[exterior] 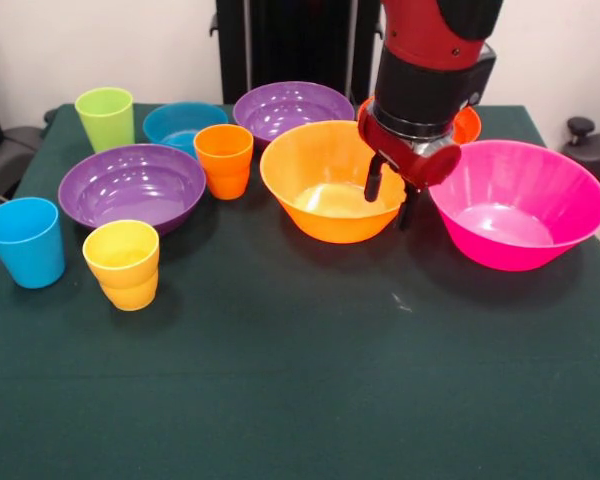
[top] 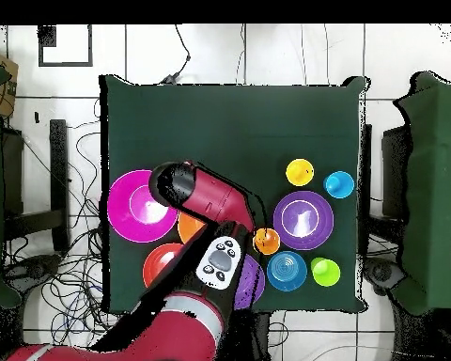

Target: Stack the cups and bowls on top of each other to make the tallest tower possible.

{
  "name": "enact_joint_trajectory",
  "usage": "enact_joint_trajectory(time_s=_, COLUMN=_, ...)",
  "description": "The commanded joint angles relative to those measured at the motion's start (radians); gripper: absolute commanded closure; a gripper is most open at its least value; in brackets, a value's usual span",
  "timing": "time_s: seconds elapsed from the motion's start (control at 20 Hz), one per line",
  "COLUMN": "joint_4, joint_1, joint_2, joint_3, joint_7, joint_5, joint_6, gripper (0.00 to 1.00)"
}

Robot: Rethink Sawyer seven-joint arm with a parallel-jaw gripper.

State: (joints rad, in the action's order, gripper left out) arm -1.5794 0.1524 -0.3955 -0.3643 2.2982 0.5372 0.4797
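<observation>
Looking at the wide orange bowl [exterior: 332,180] first, I see it standing upright and empty near the middle of the dark green surface [exterior: 300,380], nothing piled on it. My pincer [exterior: 388,198] hangs over its rim on the side toward the wide pink bowl [exterior: 518,203]; the two dark fingers [exterior: 374,178] stand apart with nothing between them, one inside the orange bowl's rim and the other in the gap between the two wide bowls. The pink bowl sits just beside the orange one, also upright and empty.

On the other side, the small orange cup [exterior: 224,159] stands upright just beside the orange bowl. A purple bowl [exterior: 132,186] lies next to that cup, and a second purple bowl [exterior: 293,108] sits behind the orange bowl. The small blue bowl [exterior: 184,125] is between the second purple bowl and the lime green cup [exterior: 106,117]. The red-orange bowl [exterior: 466,125] is mostly hidden behind my arm [exterior: 435,60].

The yellow cup [exterior: 123,263] and the blue cup [exterior: 25,241] stand in front of the first purple bowl, near each other but apart. From above, the arm covers most of the orange bowl [top: 190,226].
</observation>
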Motion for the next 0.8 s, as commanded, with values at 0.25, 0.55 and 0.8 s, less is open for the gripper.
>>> enact_joint_trajectory(time_s=0.25, joint_4=0.028, joint_1=0.023, joint_2=0.058, joint_3=0.06, joint_7=0.236, joint_5=0.044, joint_6=-0.057, gripper=0.0)
enact_joint_trajectory(time_s=0.55, joint_4=0.004, joint_1=0.017, joint_2=0.072, joint_3=0.077, joint_7=0.229, joint_5=0.051, joint_6=-0.083, gripper=0.0)
enact_joint_trajectory(time_s=0.8, joint_4=-0.008, joint_1=0.009, joint_2=0.09, joint_3=0.096, joint_7=0.22, joint_5=0.059, joint_6=-0.12, gripper=0.0)
